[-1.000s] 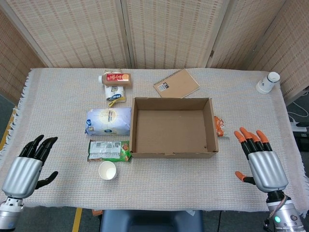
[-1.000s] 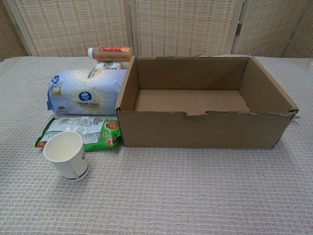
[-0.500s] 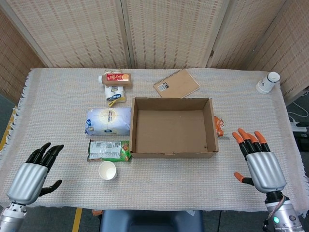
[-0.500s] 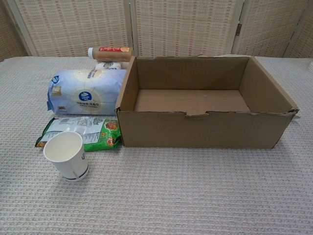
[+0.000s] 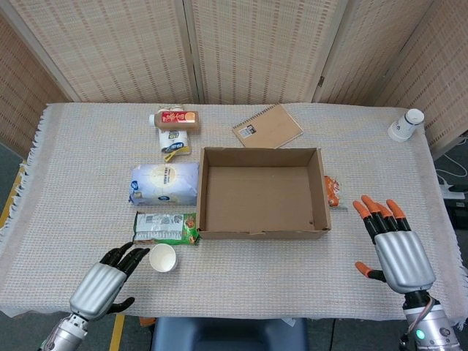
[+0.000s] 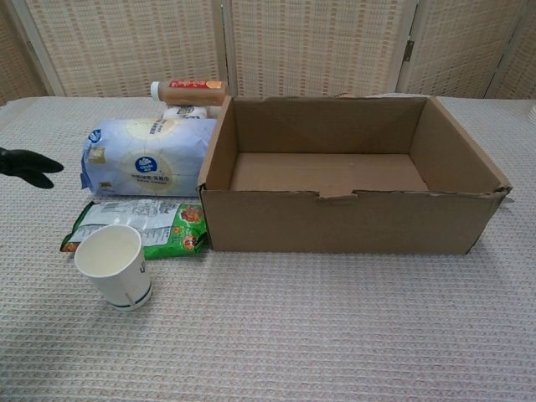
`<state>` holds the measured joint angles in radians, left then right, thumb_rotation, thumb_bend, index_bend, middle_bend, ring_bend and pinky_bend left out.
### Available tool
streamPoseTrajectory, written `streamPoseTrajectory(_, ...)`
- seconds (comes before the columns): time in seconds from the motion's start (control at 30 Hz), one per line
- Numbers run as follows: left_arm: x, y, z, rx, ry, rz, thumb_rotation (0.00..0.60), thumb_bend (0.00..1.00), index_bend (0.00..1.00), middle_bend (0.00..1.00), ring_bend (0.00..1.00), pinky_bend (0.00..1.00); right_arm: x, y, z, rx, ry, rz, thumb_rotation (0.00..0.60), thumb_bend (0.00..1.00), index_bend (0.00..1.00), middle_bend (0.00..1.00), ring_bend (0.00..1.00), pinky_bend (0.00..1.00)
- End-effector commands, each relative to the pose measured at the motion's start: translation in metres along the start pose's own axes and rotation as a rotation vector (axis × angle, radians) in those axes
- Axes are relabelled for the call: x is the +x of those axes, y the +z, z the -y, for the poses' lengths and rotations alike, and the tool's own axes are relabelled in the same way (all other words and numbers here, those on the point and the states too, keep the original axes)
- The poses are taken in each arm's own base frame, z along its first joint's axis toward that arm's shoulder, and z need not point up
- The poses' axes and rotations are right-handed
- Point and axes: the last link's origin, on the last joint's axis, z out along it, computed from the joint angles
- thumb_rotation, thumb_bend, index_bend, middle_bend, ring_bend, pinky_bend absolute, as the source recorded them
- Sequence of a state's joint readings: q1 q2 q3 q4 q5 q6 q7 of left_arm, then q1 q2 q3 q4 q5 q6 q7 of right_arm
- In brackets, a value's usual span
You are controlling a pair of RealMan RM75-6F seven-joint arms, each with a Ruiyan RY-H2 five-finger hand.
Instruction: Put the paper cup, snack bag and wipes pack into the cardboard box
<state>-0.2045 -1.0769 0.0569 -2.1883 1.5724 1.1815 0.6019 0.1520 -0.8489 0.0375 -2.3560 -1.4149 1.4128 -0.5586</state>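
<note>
My left hand (image 5: 101, 284) hovers just left of the paper cup (image 5: 162, 257), fingers apart and grasping nothing, its dark fingertips (image 6: 25, 164) showing at the edge of the chest view. The cup stands upright near the front left corner of the cardboard box (image 5: 261, 232). The green snack bag (image 5: 165, 227) lies against the box's left wall, the blue wipes pack (image 5: 164, 183) just behind it. My right hand (image 5: 390, 245) rests released, well right of the box

One cardboard box (image 5: 262, 191), one paper cup (image 5: 162, 257), one snack bag (image 5: 165, 227), one wipes pack (image 5: 164, 183), seemingly.
</note>
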Motion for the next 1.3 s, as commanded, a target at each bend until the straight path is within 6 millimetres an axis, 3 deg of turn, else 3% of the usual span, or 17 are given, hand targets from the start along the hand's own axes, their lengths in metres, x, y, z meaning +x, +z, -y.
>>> streamPoseTrajectory(0.03, -0.006, 0.015, -0.006, -0.023, 0.002, 0.005, 0.6, 0.19, 0.0, 0.11, 0.02, 0.17, 0.0, 0.0, 0.0, 0.0, 0.0, 0.004, 0.6, 0.08, 0.03, 0.0, 0.0, 0.0)
streamPoseTrajectory(0.53, -0.023, 0.063, 0.006, 0.029, 0.024, 0.058, 0.6, 0.19, 0.01, 0.1, 0.02, 0.17, -0.001, 0.002, -0.002, -0.01, -0.001, 0.015, 0.6, 0.08, 0.03, 0.0, 0.0, 0.0)
streamPoseTrajectory(1.07, -0.034, 0.08, 0.011, 0.063, -0.01, 0.103, 0.6, 0.19, 0.03, 0.11, 0.02, 0.19, -0.001, 0.005, -0.003, -0.025, -0.004, 0.015, 0.6, 0.08, 0.03, 0.0, 0.0, 0.0)
streamPoseTrajectory(1.3, -0.033, 0.074, 0.011, 0.077, -0.005, 0.099, 0.6, 0.19, 0.06, 0.11, 0.02, 0.2, -0.001, 0.006, -0.004, -0.03, -0.003, 0.017, 0.6, 0.08, 0.03, 0.0, 0.0, 0.0)
